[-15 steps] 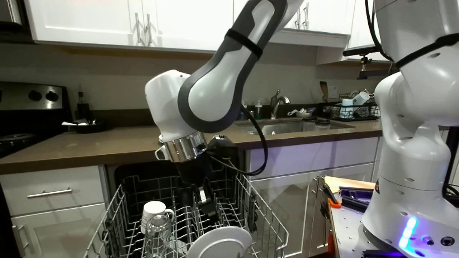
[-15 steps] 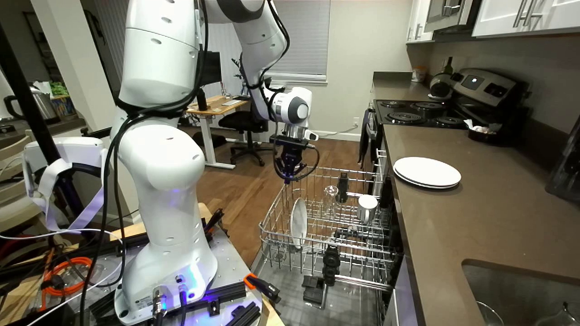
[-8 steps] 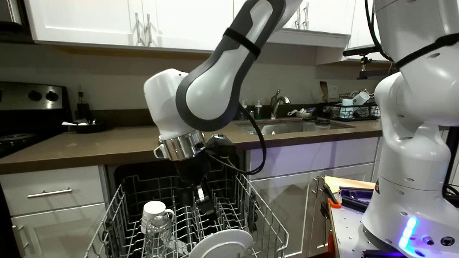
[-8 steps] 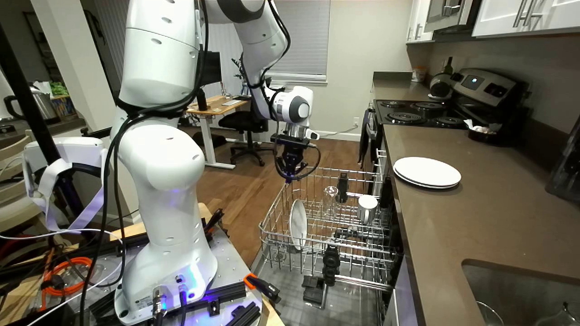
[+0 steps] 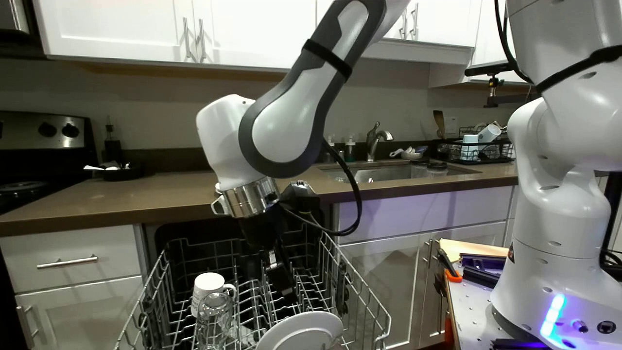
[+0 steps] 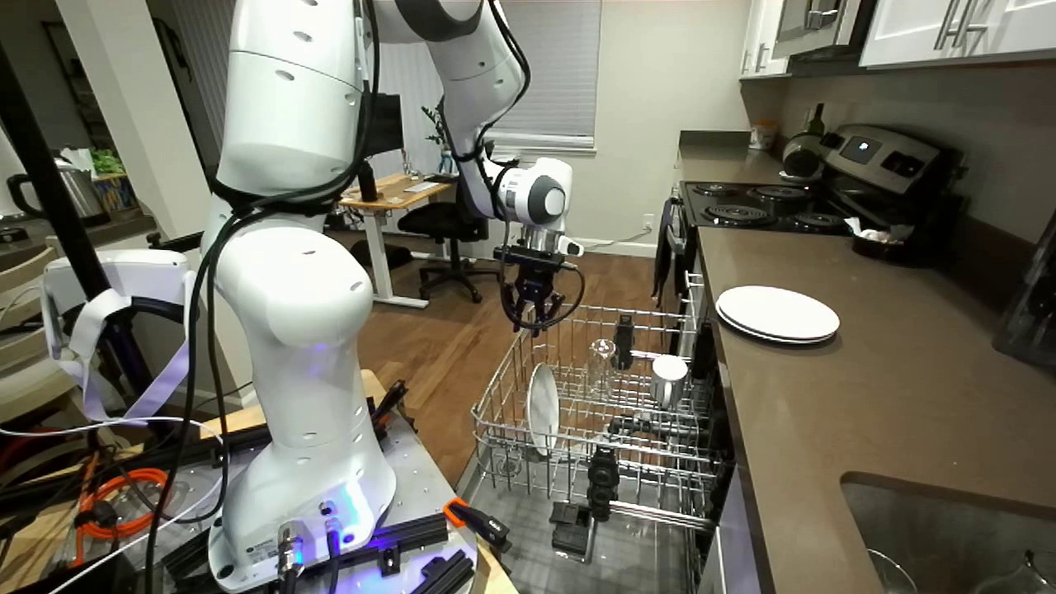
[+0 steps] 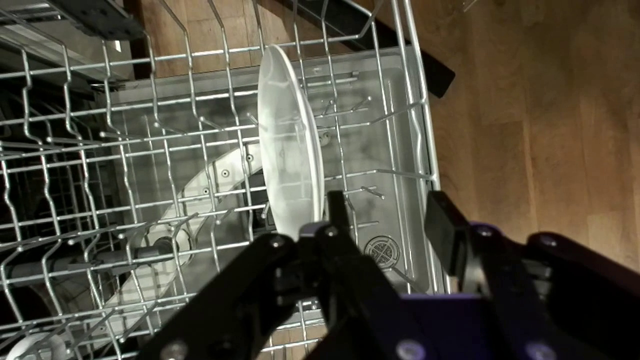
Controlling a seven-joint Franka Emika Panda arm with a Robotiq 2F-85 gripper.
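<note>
In the wrist view my gripper [image 7: 386,210] stands open, with nothing held between its dark fingers. A white plate [image 7: 285,140] stands on edge in the wire rack, tilted a little, outside the jaws. The left fingertip [image 7: 338,205] overlaps the view just right of the plate's lower end; whether they touch I cannot tell. An exterior view shows the gripper [image 5: 283,284] over the rack behind the plate [image 5: 301,333]. From another side the gripper [image 6: 536,320] is above the rack's outer edge, beyond the plate [image 6: 543,408].
The pulled-out dishwasher rack has a metal side rail [image 7: 424,100] and upright tines. It also bears a clear glass [image 6: 601,363] and a white mug [image 6: 668,379]. White plates [image 6: 778,312] lie stacked on the brown counter [image 6: 825,396] beside the dishwasher.
My gripper's fingers were together and have now spread apart. The arm has shifted only slightly. The plate has sunk or tilted a little and holds the same place since half a second ago.
</note>
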